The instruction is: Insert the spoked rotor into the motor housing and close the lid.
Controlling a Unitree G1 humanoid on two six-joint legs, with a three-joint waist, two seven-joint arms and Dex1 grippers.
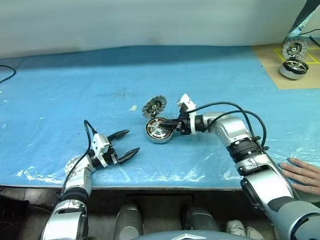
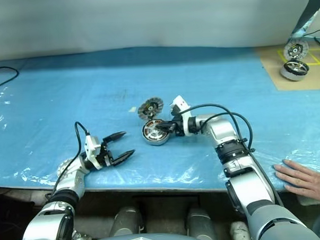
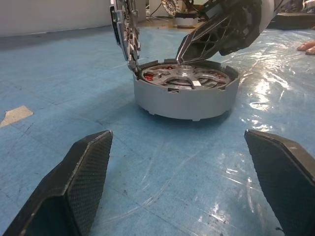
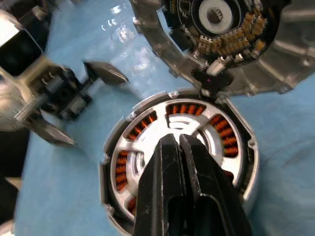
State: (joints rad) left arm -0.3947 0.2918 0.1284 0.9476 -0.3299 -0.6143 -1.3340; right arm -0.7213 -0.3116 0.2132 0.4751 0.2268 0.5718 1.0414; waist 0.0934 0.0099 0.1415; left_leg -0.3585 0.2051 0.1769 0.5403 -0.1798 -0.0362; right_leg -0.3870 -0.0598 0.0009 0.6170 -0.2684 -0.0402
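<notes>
The motor housing (image 1: 159,130) lies on the blue sheet at mid-table, copper windings (image 4: 224,132) showing inside its silver rim. The spoked rotor (image 4: 142,147) sits inside the housing, silvery spokes up. The lid (image 1: 154,106) stands open and upright on its hinge at the housing's far rim, inner side (image 4: 221,34) facing my right wrist camera. My right gripper (image 1: 166,125) is shut, and its tips rest over the rotor's hub (image 3: 184,73). My left gripper (image 1: 132,142) hovers open, apart from the housing on its near left and pointing at it, nothing between its fingers (image 3: 81,182).
A second silver-and-black motor (image 1: 294,69) and an upright disc (image 1: 295,47) sit on a tan board at the far right. A person's hand (image 1: 310,177) rests on the table's front right edge.
</notes>
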